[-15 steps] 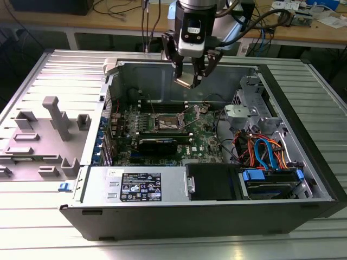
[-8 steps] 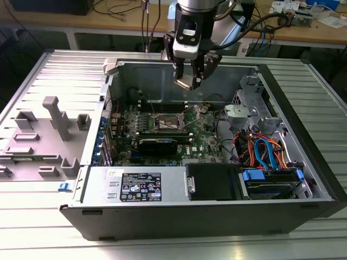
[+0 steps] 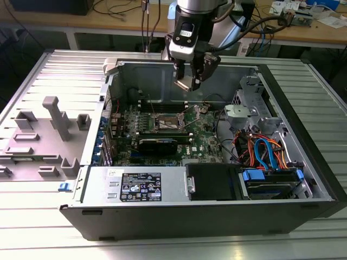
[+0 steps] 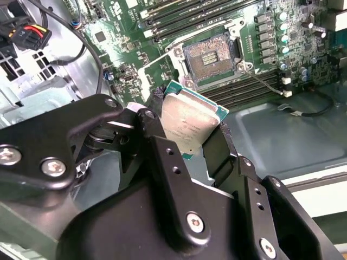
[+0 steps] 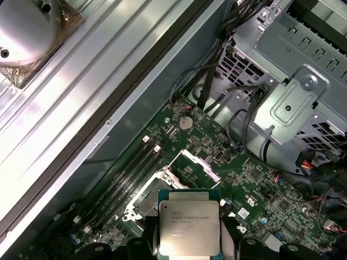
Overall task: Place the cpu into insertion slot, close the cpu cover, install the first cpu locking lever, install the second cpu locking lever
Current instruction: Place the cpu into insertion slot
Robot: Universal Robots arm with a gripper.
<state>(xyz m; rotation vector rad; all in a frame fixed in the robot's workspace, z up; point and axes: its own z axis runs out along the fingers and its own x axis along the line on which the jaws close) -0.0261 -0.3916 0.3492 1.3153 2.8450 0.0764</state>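
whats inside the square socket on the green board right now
The small square dark insertion slot with a silvery rim shows only bare contacts, no chip. The flat silver-grey cpu is clamped in the black gripper and hides part of the slot in the first wrist view.

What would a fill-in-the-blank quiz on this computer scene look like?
The tool is shut on the ____.
The insertion slot lies ____, its contacts bare.
The tool hangs ____ the green circuit board, not touching it.
Missing words: cpu; empty; above.
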